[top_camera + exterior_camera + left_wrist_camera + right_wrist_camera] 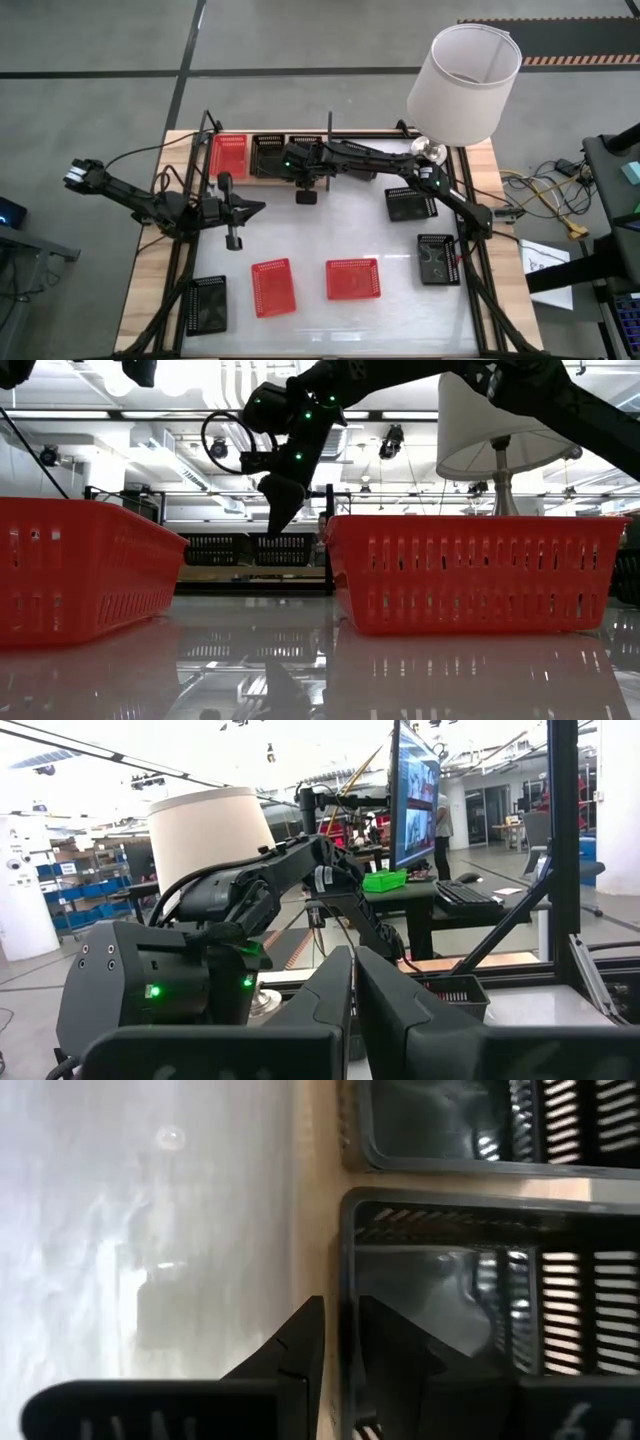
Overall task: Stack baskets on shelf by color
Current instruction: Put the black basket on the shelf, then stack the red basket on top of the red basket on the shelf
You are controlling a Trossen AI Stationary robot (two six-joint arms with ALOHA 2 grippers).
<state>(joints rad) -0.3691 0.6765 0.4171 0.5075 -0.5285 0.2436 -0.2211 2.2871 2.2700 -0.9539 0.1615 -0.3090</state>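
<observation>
Now my right gripper (335, 1342) pinches the wall of a black basket (470, 1300) on the shelf (345, 178), another black one (268, 155) and a red basket (229, 154) alongside; my left gripper (258, 209) waits pinched shut above the table (320, 230); the lamp (464, 70) stands at the table's far corner

Grey floor (90, 40), white lampshade (464, 82)

Three red baskets (228, 155) (272, 287) (353, 279); six black baskets (269, 155) (303, 150) (410, 204) (438, 259) (207, 304); one shelf (350, 182) at the table's far edge; one lamp (463, 83); two arms.
</observation>
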